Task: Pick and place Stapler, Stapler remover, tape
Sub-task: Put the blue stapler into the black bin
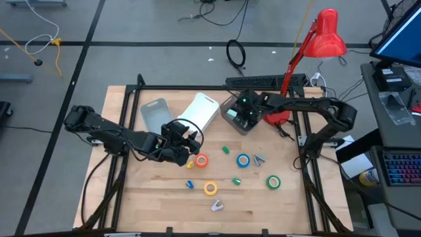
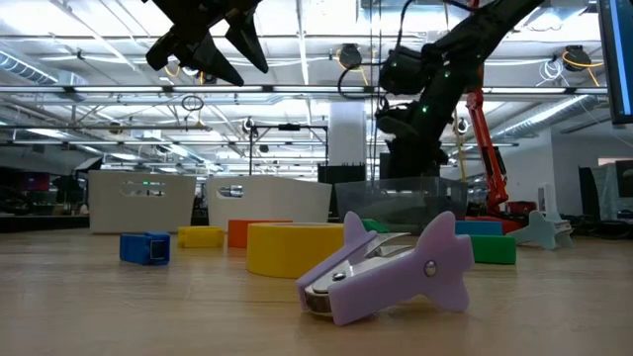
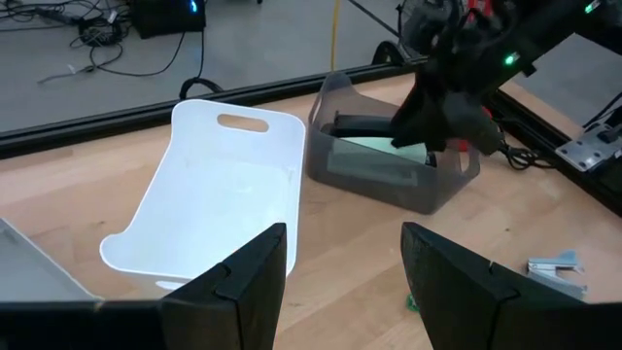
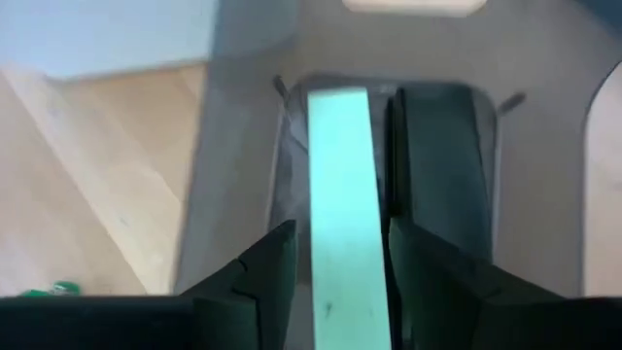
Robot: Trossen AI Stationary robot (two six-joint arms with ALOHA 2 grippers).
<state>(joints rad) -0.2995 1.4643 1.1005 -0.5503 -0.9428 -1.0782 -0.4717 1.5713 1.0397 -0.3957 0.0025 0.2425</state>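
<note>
My right gripper (image 1: 242, 117) is open over the dark grey bin (image 1: 231, 122). Its fingers stand on either side of a mint-green stapler (image 4: 338, 214) that lies in the bin beside a black stapler (image 4: 442, 165); I see no touch. My left gripper (image 1: 191, 146) is open and empty, up in the air near the white bin (image 1: 199, 110). The orange (image 1: 201, 160), blue (image 1: 243, 160), yellow (image 1: 210, 188) and green (image 1: 273, 182) tape rolls lie flat on the table. A purple staple remover (image 1: 217, 205) lies near the front edge. A grey one (image 1: 258, 158) lies beside the blue roll.
A pale grey bin (image 1: 154, 113) lies to the left of the white bin. Small green (image 1: 225, 150) and blue (image 1: 189, 184) pieces lie among the tape rolls. A red desk lamp (image 1: 322, 36) stands at the table's far right corner.
</note>
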